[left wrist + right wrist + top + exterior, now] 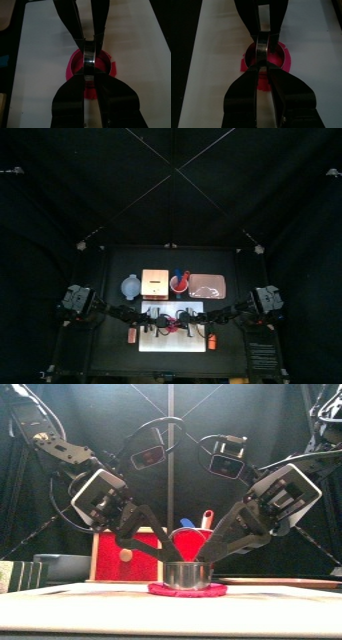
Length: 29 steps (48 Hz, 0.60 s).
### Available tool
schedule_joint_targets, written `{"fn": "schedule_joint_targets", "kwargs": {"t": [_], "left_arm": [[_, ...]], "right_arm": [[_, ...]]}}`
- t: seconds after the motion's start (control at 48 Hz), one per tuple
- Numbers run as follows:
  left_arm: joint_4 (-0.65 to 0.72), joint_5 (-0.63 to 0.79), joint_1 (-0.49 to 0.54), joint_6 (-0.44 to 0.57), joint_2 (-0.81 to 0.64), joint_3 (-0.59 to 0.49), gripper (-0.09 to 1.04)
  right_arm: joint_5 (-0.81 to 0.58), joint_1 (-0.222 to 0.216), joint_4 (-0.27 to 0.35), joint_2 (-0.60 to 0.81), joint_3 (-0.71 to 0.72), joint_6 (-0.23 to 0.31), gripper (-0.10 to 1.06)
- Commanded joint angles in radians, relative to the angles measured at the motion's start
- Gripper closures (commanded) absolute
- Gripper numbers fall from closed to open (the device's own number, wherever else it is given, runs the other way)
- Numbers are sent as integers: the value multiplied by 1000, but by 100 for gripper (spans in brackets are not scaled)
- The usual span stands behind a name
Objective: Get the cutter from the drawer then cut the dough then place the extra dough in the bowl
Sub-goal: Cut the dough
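Observation:
The round metal cutter (187, 574) stands upright on a flat pink dough disc (187, 591) in the middle of the white cutting board (80, 599). My left gripper (163, 562) comes down from the left and is shut on the cutter's left wall. From the right, my right gripper (214, 562) is shut on the opposite wall. In the left wrist view my left gripper (87, 75) pinches the cutter's rim (85, 56), with dough (75, 65) spreading around it. The right wrist view shows my right gripper (264, 69) on the rim and dough (284, 57) beyond it.
Behind the board stand the wooden box with its red drawer front (118, 549), a red cup (191, 544) holding a blue knife (185, 521), and the blue-grey bowl (130, 286) at the back left. A pink tray (210, 285) lies at the back right.

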Motion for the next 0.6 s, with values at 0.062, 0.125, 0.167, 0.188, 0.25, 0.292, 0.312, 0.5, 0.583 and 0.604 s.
{"fn": "schedule_joint_targets", "kwargs": {"t": [0.062, 0.125, 0.167, 0.188, 0.25, 0.292, 0.312, 0.5, 0.583, 0.604], "left_arm": [[-3, 81, -38, -6, 109, 32, 46], [-3, 81, -38, -6, 109, 32, 46], [-3, 81, -38, -6, 107, 32, 46], [-3, 81, -38, -6, 107, 32, 46], [-3, 77, -38, -6, 104, 32, 46], [-6, 72, -38, -8, 103, 31, 46], [-9, 69, -38, -8, 101, 29, 46], [-17, 38, -35, -6, 80, 20, 46], [-17, 8, -32, -6, 64, 17, 46], [-17, 0, -32, -6, 61, 15, 46]], "right_arm": [[64, -15, 3, 107, 18, 9, 48], [64, -14, 3, 107, 17, 9, 48], [64, -14, 3, 107, 17, 9, 48], [63, -15, 3, 107, 17, 9, 48], [63, -15, 3, 107, 17, 9, 48], [61, -15, 3, 107, 15, 9, 48], [60, -15, 3, 107, 14, 8, 48], [57, -14, -2, 94, 3, 2, 48], [55, -15, -12, 80, -2, 3, 46], [54, -15, -15, 75, -3, 3, 46]]}}
